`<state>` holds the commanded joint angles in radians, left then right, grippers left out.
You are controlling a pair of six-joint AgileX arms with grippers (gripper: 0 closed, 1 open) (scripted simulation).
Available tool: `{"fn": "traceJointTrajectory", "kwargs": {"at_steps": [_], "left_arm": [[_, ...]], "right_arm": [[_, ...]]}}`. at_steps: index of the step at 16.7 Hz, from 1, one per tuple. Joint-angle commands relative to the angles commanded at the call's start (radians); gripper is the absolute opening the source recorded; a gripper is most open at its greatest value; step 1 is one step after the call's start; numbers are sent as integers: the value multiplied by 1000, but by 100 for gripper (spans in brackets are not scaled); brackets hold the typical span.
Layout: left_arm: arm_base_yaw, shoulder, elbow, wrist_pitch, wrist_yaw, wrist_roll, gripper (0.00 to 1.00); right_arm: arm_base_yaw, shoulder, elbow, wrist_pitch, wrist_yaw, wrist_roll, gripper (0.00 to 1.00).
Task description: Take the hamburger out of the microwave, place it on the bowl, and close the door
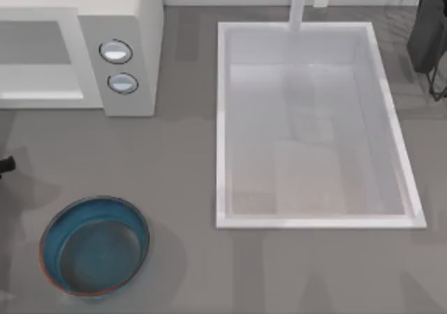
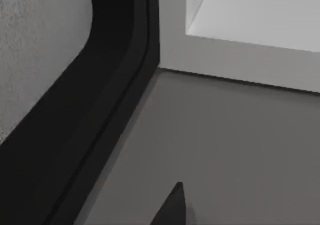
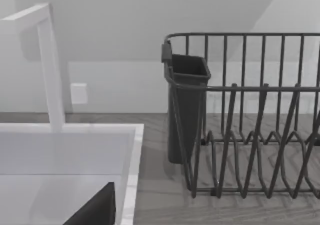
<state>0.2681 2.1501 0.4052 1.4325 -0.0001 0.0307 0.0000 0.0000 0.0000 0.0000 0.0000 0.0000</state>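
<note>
Nearest the table's front left, the bowl (image 1: pixel 96 247) is seen sitting unfilled. Beyond it, a dark bit of the left arm (image 1: pixel 6 165) is caught at the left edge; jaw state can't be told. At back left, the microwave (image 1: pixel 129 21) is seen with its cavity open, knobs (image 1: pixel 116 51) facing the front. Hamburger location can't be told. Right of it lies the sink (image 1: pixel 222 118), with a dish rack (image 3: pixel 250 125) further right.
</note>
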Motion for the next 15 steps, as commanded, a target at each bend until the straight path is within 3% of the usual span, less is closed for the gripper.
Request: {"fn": "traceJointTrajectory", "kwargs": {"at_steps": [9,15], "left_arm": [[8,-37,-61,42,11,6,0],[9,-252,-43,-191,8,6,0]], "right_arm": [[0,0,0,0,0,0,100],[0,0,0,0,0,0,100]]}}
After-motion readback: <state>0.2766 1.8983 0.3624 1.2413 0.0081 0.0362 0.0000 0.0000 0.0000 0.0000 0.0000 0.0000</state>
